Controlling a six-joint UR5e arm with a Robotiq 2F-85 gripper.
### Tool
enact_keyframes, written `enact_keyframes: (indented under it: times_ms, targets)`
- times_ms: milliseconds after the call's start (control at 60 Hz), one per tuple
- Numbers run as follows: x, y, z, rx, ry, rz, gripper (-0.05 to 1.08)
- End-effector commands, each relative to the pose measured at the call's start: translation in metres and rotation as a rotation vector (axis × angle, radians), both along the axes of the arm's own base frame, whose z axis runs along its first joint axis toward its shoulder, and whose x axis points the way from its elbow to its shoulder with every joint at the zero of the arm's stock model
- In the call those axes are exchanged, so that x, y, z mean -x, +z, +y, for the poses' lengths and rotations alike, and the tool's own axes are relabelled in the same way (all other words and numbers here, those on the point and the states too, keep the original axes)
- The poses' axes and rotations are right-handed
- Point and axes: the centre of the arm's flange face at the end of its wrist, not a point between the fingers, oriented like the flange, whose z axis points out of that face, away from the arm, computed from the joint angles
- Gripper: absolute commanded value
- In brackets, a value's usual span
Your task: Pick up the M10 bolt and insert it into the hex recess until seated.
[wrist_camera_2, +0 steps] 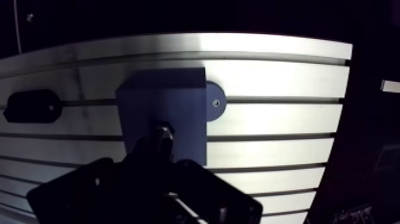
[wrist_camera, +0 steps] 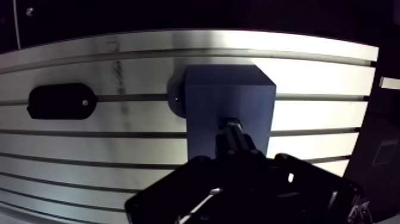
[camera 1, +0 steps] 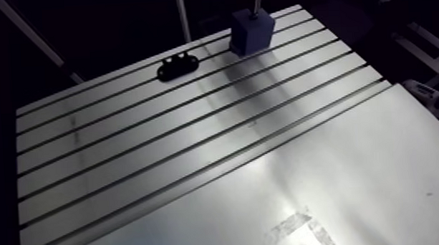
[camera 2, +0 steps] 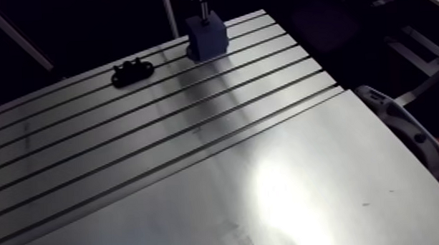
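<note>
Currently the claw (wrist_camera: pixel 238 164) sits directly over a blue block (wrist_camera: pixel 229 98) near the far edge of the slotted desk (camera 1: pixel 195 154). The bolt (wrist_camera: pixel 233 128) is straight ahead of the claw, pointing at the block's top face. In the arm view it stands upright with its lower end at the block's top, pale shank showing above. Cannot tell whether it is fully down in the block (the bolt itself hides the hole). The claw is a dark mass in the wrist view, so I cannot tell how wide it is or whether it grips the bolt. The block has a round tab with a screw at its foot, flat on the desk. A black flat bracket (camera 1: pixel 178 65) lies on the desk beside the block, apart from it.
</note>
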Motion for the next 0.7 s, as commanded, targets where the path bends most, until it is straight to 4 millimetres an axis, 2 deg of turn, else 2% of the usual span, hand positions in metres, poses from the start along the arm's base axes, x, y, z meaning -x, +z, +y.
enact_keyframes:
  times_ms: [17, 700]
  targets:
    - [-0.0003, 0.0, 0.0004, -0.001, 0.001, 0.001, 1.08]
    - [0.0002, 0.0007, 0.0018, -0.004, 0.004, 0.008, 1.08]
